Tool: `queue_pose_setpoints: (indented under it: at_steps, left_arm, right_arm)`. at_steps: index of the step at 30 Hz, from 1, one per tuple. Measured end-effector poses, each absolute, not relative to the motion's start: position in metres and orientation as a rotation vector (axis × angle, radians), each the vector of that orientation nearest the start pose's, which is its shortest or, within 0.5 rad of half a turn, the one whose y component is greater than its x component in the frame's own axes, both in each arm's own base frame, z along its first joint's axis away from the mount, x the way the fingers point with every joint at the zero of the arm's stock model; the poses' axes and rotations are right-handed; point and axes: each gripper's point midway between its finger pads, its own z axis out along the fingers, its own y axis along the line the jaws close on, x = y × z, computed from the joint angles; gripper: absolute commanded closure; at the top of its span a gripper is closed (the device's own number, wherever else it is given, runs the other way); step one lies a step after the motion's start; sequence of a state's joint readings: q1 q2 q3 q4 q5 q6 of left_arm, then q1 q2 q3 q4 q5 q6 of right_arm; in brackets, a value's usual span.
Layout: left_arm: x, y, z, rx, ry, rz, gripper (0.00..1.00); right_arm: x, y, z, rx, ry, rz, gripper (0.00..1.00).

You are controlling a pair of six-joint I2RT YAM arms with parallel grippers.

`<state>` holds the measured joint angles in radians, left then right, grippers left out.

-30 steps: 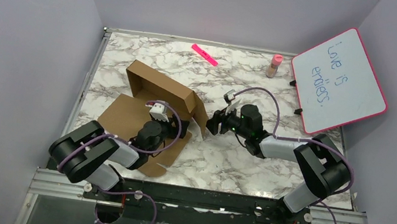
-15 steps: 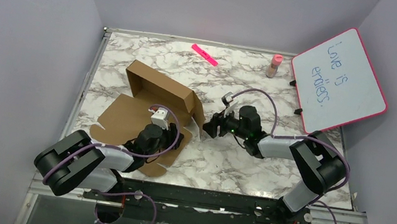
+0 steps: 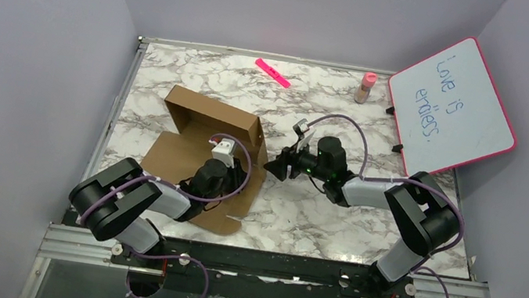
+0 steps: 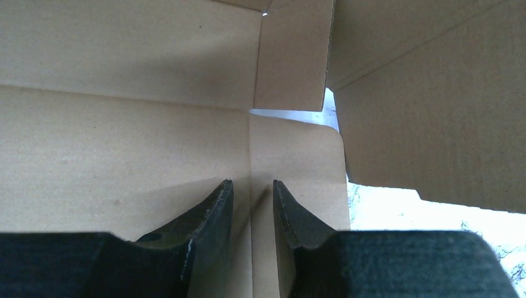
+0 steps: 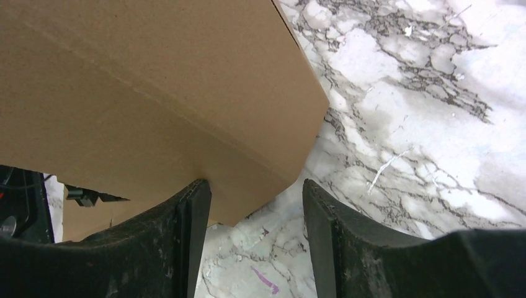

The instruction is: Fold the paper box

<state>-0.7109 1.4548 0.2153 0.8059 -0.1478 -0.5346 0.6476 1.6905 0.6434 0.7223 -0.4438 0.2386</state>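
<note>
Over the last second the left end effector [image 4: 251, 184] has dropped toward the floor of the paper box [image 3: 175, 153], its jaws drawing in as it went. The right end effector [image 5: 255, 185] has crept closer to the box's right side. The box has also slewed a little on the marble table [image 3: 377, 118].

The box sits left of centre, half formed. Its far wall stands up, its floor lies flat, and the near panel is still spread out toward the arm bases.

In the left wrist view the fingers stand a narrow gap apart, low over the cardboard, straddling a crease between the floor and a small corner tab [image 4: 291, 68]. Nothing shows pinched between them. The right end effector's jaws are wide apart. The leaning side flap [image 5: 186, 93] lies beyond the fingertips, with one fingertip against its outer face, but it is not clamped.

The step in hand looks like raising the right-hand side wall and turning its tab inward. The next move probably calls for the left end effector to hold the floor down along that crease. The right end effector can then push or pinch the flap upright without shoving the whole box sideways.
</note>
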Motion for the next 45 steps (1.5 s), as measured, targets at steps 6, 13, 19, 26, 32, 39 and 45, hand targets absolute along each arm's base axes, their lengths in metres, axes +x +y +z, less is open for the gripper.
queue_pose_setpoints:
  at_steps: [6,13,19,26,32,39,45]
  left_arm:
    - [0.265,-0.224,0.026,0.099,2.067,-0.618,0.58]
    - [0.256,-0.231,0.031,0.149,2.071,-0.624,0.47]
    - [0.248,-0.239,0.030,0.226,2.075,-0.619,0.47]
    - [0.255,-0.241,0.027,0.219,2.069,-0.578,0.62]
    - [0.258,-0.239,0.026,0.201,2.066,-0.546,0.63]
    - [0.267,-0.243,0.025,0.189,2.065,-0.507,0.63]
    - [0.263,-0.254,0.024,0.219,2.070,-0.521,0.63]
  right_arm:
    - [0.300,0.329,0.091,-0.698,1.844,0.996,0.38]
    - [0.304,0.327,0.089,-0.672,1.855,0.973,0.38]
    - [0.306,0.327,0.090,-0.659,1.859,0.973,0.37]
    - [0.314,0.331,0.097,-0.650,1.845,0.965,0.37]
    - [0.320,0.334,0.103,-0.647,1.837,0.964,0.37]
    - [0.335,0.340,0.123,-0.633,1.792,0.962,0.37]
    - [0.339,0.352,0.142,-0.640,1.747,0.998,0.37]
